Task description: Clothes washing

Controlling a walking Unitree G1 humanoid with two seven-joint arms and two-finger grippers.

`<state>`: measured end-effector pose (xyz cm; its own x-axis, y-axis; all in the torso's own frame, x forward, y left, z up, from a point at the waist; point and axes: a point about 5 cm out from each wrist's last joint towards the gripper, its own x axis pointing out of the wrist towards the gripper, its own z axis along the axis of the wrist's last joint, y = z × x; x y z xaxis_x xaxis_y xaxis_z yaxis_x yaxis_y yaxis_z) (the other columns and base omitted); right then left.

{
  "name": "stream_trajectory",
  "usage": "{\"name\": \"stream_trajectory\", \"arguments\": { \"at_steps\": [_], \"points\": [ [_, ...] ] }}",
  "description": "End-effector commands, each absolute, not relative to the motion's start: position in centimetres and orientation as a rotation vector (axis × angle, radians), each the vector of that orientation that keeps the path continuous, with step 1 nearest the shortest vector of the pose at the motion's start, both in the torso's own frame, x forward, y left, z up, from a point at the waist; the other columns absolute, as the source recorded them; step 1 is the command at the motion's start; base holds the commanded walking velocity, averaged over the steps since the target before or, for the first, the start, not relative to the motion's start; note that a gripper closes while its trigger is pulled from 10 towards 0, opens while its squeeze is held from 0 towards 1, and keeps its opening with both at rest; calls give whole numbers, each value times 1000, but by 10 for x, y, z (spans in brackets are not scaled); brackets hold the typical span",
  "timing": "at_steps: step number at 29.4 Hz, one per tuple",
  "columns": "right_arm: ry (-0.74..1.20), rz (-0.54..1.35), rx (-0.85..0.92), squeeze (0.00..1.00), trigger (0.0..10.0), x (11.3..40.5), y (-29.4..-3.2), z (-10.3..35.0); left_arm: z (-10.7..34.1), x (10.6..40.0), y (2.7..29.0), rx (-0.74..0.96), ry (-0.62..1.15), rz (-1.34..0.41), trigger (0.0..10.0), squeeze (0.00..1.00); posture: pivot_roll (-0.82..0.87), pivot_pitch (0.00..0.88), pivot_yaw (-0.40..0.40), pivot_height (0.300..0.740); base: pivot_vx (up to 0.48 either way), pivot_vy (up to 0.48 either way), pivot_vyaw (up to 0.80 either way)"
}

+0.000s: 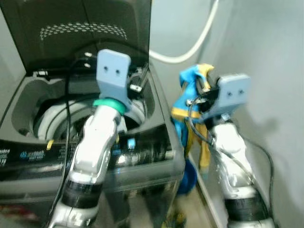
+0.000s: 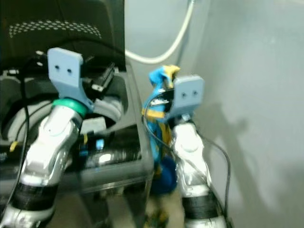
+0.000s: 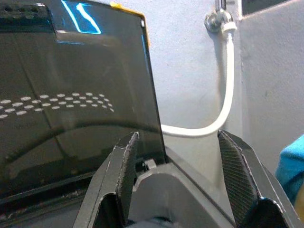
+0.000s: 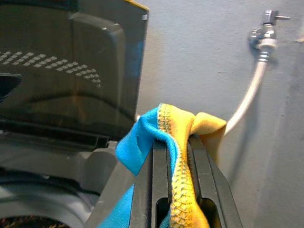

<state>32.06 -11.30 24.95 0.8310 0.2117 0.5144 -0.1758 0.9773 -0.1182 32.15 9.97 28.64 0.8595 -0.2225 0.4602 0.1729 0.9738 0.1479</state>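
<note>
A dark grey top-loading washing machine (image 1: 142, 152) stands with its lid (image 1: 80, 28) raised and its drum (image 1: 57, 118) open. My right gripper (image 4: 180, 156) is shut on a blue and yellow garment (image 1: 190, 95), which hangs in the gap between the machine's right side and the wall. The cloth bunches over the fingers (image 4: 159, 171) and drapes down toward the floor. My left gripper (image 3: 178, 166) is open with nothing in it, held above the rear right part of the drum opening, near the lid.
A white hose (image 1: 194, 42) runs from a wall tap (image 4: 266, 31) down behind the machine. The grey wall (image 1: 270, 71) stands close on the right. Something blue (image 1: 187, 178) lies on the floor beside the machine's front right corner.
</note>
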Motion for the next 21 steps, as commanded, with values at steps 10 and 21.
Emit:
{"name": "stream_trajectory", "arguments": {
  "at_steps": [10, 21],
  "points": [
    [-634, 251, -49, 0, 10000, 314, -110, 267, 284, 318, 94, 120, -508, -225, 10000, 0, 70, 0, -1, 720, 0, 0, 0],
    [-615, 253, -45, 0, 10000, 314, -109, 261, 281, 321, 98, 60, -475, -216, 10000, 0, 70, 0, 2, 720, 0, 0, 0]
  ]
}}
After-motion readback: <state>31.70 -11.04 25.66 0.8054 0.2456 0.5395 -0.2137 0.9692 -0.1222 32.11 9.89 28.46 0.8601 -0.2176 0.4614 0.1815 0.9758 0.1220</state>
